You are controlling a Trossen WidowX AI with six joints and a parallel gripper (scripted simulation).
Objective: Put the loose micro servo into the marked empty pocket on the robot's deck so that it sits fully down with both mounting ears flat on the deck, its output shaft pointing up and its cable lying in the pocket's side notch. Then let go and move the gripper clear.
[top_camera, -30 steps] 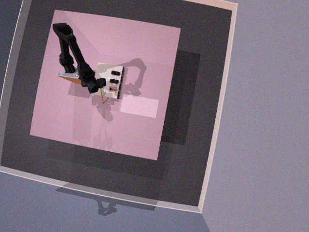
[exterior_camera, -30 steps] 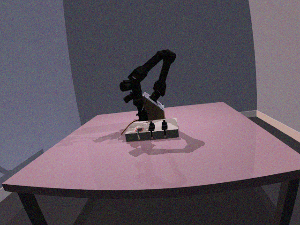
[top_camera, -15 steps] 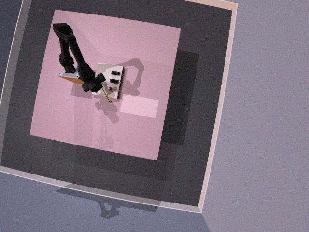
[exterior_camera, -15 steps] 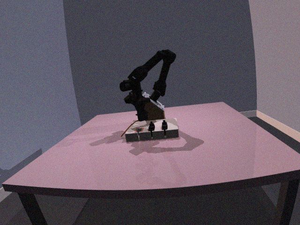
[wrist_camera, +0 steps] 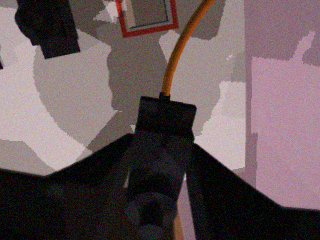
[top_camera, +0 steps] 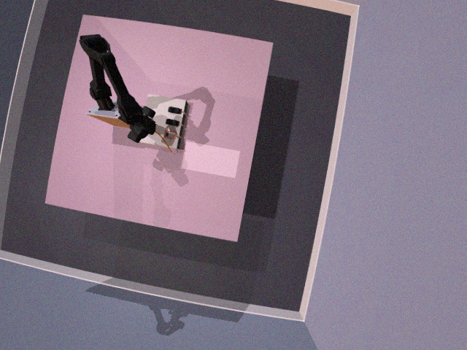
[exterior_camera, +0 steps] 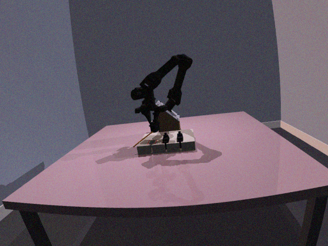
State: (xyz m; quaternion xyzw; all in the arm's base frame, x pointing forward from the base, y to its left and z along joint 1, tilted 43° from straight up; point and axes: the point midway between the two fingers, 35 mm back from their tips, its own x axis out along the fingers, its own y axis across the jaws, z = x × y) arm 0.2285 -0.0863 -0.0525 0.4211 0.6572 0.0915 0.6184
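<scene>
Black servo [wrist_camera: 162, 145] between fingers; two seated servos [top_camera: 173, 116].

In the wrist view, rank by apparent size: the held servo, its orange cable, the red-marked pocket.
1. Micro servo, though inflated by sitting closest to the camera, gripped in the tool.
2. Red-marked pocket, partly cropped at the top edge.
3. Orange cable, thin.

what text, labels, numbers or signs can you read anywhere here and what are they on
None: no words, numbers or brand marks can be read in any view.
The only sign is the wordless red outline marking the empty pocket on the deck.
The micro servo held in the gripper, its orange cable and the two seated servos carry no visible print.
</scene>
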